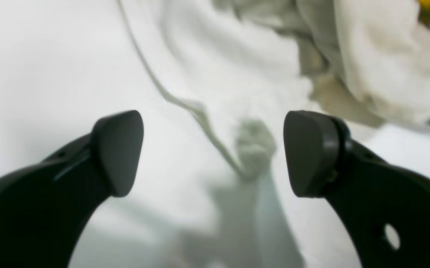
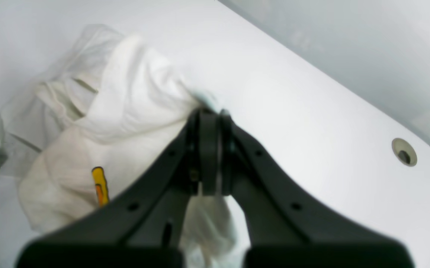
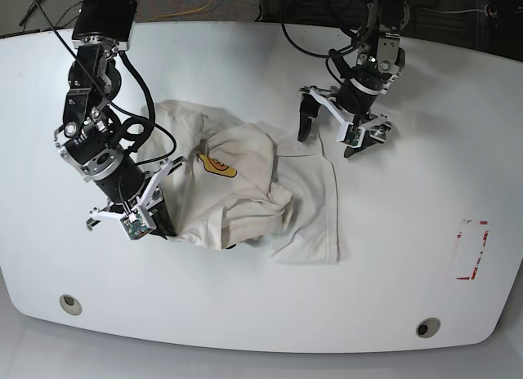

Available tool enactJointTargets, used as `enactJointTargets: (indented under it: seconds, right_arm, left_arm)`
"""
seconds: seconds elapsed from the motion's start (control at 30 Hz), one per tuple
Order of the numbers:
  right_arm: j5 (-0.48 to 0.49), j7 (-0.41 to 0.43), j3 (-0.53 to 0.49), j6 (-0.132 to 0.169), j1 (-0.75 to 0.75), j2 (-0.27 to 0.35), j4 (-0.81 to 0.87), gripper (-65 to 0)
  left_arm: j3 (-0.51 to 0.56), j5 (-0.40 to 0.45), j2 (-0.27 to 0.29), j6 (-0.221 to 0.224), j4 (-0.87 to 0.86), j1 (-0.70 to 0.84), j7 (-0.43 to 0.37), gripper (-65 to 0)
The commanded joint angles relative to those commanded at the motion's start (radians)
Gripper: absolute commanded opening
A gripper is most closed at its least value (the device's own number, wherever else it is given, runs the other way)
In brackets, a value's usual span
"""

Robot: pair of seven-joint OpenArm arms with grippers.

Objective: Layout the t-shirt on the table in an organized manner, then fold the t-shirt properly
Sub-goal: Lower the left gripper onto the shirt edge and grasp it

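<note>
right hand [image 3: 151, 220]: pinched tight on the near-left edge of the t-shirt [image 3: 245, 179] | t-shirt: bunched in a heap mid worktop [image 3: 409, 256], yellow print peeking out | left hand [image 3: 331, 130]: wide, holding nothing, over the shirt's far-right edge, which lies right between its fingers; the nearer hand to grab there

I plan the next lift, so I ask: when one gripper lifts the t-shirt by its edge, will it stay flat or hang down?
Probably it hangs: the t-shirt lies crumpled in soft folds. It likely drags over the glossy table. The right gripper is pinching fabric.
</note>
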Motion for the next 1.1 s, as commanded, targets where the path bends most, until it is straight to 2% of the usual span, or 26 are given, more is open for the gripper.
enactJointTargets:
  seconds: [0.17, 0.3, 0.67, 0.83, 1.1]
  right_arm:
    - [0.000, 0.000, 0.000, 0.000, 0.000, 0.000, -0.002, -65.0]
    - [0.002, 0.000, 0.000, 0.000, 0.000, 0.000, -0.002, -65.0]
    - [0.002, 0.000, 0.000, 0.000, 0.000, -0.002, -0.002, -65.0]
    - [0.002, 0.000, 0.000, 0.000, 0.000, -0.002, -0.002, -65.0]
    - [0.002, -0.002, 0.000, 0.000, 0.000, -0.002, -0.002, -65.0]
  left_arm:
    - [0.000, 0.002, -0.005, 0.000, 0.000, 0.000, 0.009, -8.8]
    - [0.000, 0.002, -0.006, 0.000, 0.000, 0.000, 0.071, -9.0]
    - [0.000, 0.002, -0.008, 0.000, -0.002, -0.011, 0.094, -9.0]
    - [0.002, 0.061, -0.005, -0.002, -0.026, -0.034, 0.149, -10.0]
    - [0.038, 0.089, -0.008, -0.003, -0.075, -0.071, 0.152, -11.9]
